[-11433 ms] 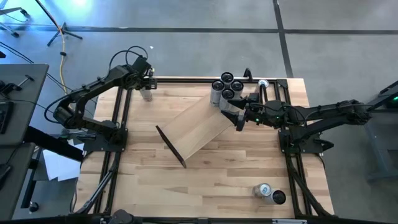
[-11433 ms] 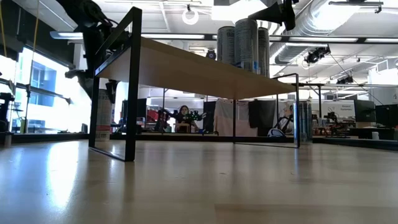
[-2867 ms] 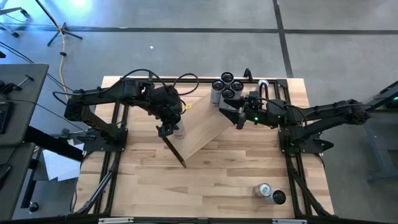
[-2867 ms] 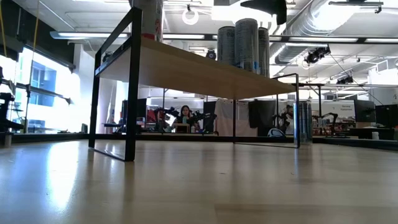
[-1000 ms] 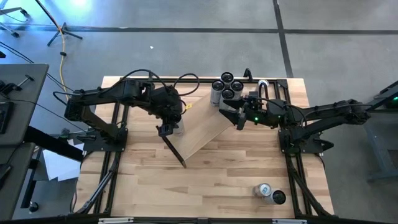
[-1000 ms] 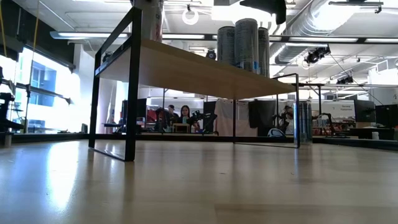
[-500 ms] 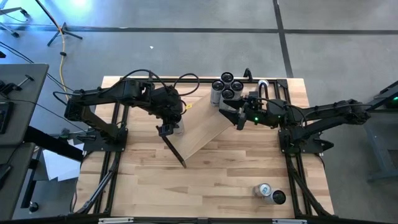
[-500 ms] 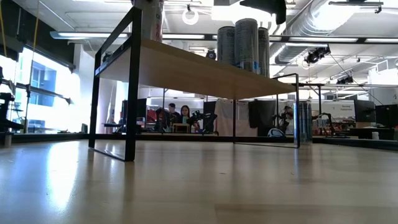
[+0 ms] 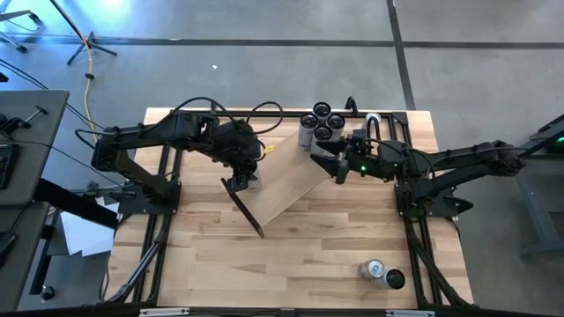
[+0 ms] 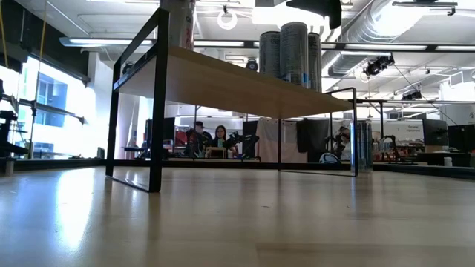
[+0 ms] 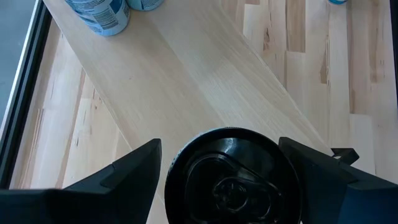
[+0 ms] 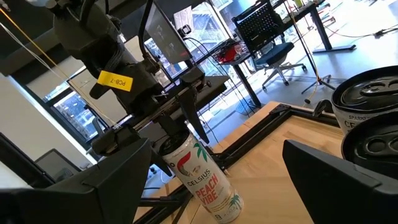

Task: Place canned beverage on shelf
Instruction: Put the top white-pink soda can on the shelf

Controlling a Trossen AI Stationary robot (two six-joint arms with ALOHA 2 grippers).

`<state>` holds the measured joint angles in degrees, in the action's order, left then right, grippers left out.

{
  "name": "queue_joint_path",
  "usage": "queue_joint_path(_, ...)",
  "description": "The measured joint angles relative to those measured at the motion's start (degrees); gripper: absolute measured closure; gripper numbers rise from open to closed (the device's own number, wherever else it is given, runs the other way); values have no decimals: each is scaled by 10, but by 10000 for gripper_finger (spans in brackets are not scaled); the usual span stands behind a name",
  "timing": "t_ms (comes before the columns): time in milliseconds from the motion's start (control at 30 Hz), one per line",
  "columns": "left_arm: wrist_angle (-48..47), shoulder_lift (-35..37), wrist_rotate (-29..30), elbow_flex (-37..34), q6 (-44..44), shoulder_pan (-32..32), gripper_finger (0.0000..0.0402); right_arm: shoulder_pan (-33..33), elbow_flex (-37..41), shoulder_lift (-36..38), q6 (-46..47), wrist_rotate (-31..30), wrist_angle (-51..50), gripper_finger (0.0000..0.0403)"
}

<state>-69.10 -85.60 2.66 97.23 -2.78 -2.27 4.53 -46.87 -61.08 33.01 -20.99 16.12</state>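
Left hand moved since prev frame: left hand [image 9: 241, 182] fingers spread around white slim can [image 12: 202, 178] standing on pale wood shelf [image 9: 286, 180], contact unclear.

- The left arm is no longer reaching to the upper left of the desk [image 9: 211, 238]; its pincer [image 9: 240, 182] is now sitting over the shelf [image 9: 291, 180] at its lower-left end.
- The can [image 9: 252, 180] is now standing upright on that end of the shelf, between the spread fingers [image 11: 127, 171].
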Motion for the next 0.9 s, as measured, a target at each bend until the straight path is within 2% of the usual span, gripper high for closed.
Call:
queue_joint_path(300,0,0,0,0,-16,0,103,0,0,0,0,0,0,52)
queue_joint_path(733,-1,0,0,0,-14,0,8,0,0,0,0,0,0,52)
queue_joint_path(900,2,0,0,0,-9,0,4,0,0,0,0,0,0,52)
